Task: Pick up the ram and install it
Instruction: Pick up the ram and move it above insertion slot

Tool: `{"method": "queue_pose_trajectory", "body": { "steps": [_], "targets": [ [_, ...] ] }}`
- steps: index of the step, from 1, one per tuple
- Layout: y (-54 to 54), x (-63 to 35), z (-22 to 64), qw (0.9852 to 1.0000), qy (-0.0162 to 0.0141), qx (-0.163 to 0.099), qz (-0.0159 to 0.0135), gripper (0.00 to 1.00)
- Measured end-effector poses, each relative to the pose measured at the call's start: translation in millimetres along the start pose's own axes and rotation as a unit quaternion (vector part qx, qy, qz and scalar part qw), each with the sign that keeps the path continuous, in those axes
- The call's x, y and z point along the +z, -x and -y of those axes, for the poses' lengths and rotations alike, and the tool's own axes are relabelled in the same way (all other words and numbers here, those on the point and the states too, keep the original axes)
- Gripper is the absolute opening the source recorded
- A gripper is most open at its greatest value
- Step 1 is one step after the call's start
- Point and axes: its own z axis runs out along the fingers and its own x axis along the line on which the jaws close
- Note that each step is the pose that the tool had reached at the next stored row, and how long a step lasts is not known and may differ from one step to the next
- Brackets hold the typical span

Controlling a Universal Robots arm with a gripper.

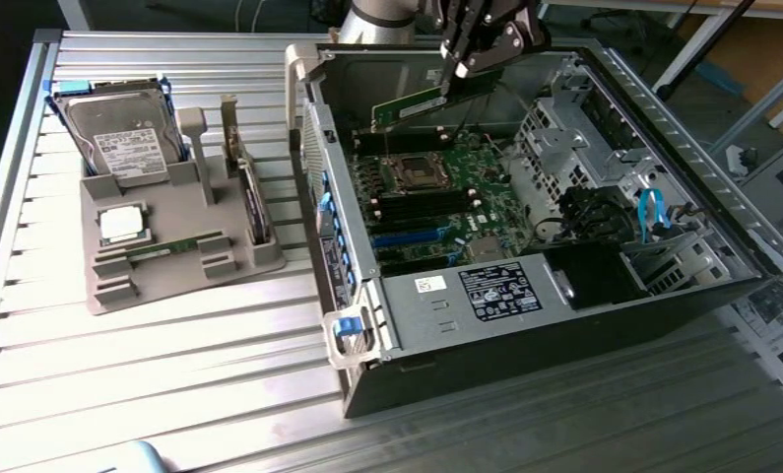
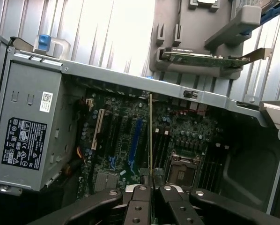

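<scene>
The ram (image 1: 409,106) is a thin green stick held tilted above the far end of the open computer case (image 1: 364,325), with my gripper (image 1: 460,74) shut on it near its middle. In the wrist view the ram (image 2: 151,136) shows edge-on as a narrow line running out from between my fingertips, and my gripper (image 2: 151,187) is closed on it. It hangs over the motherboard (image 2: 126,136), above the long slots beside the CPU socket (image 2: 181,171), clear of the board.
A grey holder (image 1: 115,291) at the exterior view's left carries a hard drive (image 1: 126,143), a silver CPU chip (image 1: 122,224), another green stick (image 1: 174,248) and an upright expansion card (image 1: 249,197). The power supply (image 1: 496,291) and drive cage with cables (image 1: 602,212) fill the case's near and right sides.
</scene>
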Motion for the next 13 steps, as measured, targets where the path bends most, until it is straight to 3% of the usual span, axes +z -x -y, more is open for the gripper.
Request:
{"method": "queue_pose_trajectory", "body": {
  "steps": [13],
  "targets": [
    [-4.4,-0.4,20.1,1.0000,0.0000,0.000,0.0000,0.12]
  ]
}}
